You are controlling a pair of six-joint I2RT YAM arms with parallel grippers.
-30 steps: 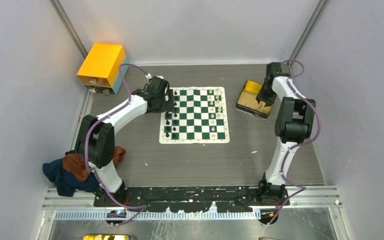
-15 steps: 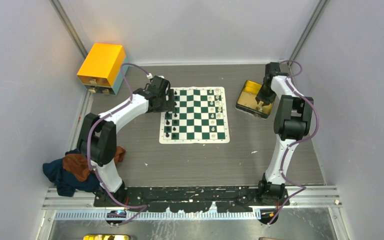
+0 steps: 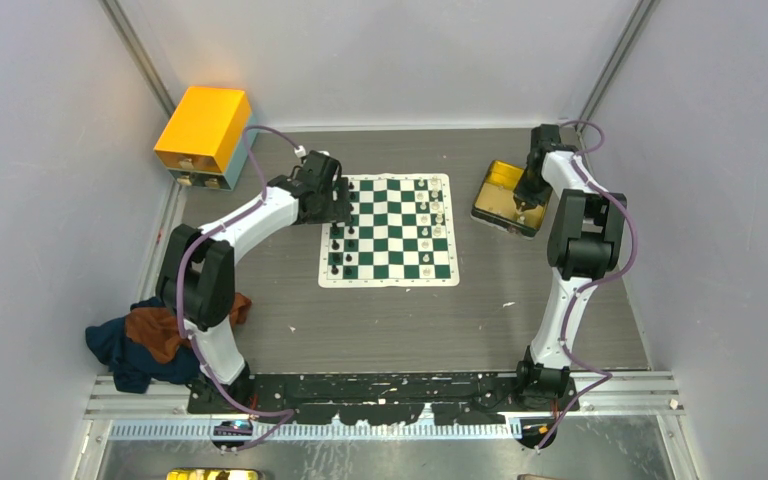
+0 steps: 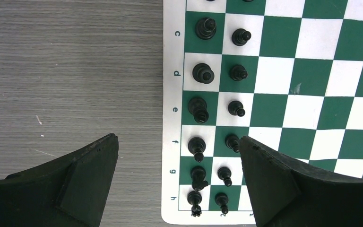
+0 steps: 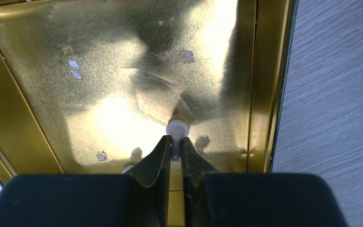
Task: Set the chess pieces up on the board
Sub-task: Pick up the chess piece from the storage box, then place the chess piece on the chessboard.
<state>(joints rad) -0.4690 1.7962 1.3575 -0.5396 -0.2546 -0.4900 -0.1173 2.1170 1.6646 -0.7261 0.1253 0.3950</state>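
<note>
**Right arm picking a white piece out of the tray**

The step in hand looks like a pick. The right gripper [image 5: 175, 140] is down inside the yellow tray [image 5: 38, 94], its fingers pinched onto a small white piece [image 5: 177, 126], with only the piece's rounded cream end showing past the fingertips. The piece's long axis seems to run along the fingers, towards the tray floor. Whether that visible end is the head or the base cannot be told from here.

The left gripper [image 4: 176, 142] hangs with its fingers spread wide and empty over the left border of the board [image 4: 312, 109]. Below it the black pieces [image 4: 203, 73] stand upright in two neat columns beside the edge letters c to h. The board lies flat on the desk [image 4: 75, 61], and other white pieces [image 3: 437, 213] stand along its right side, nearest the tray.

The next move probably calls for a straight lift clear of the tray wall. After that comes a carry to a free square on the white side, where the piece is set down base-first so that it stands. The grip on so small a piece is narrow, so it could twist or slip on the way.
</note>
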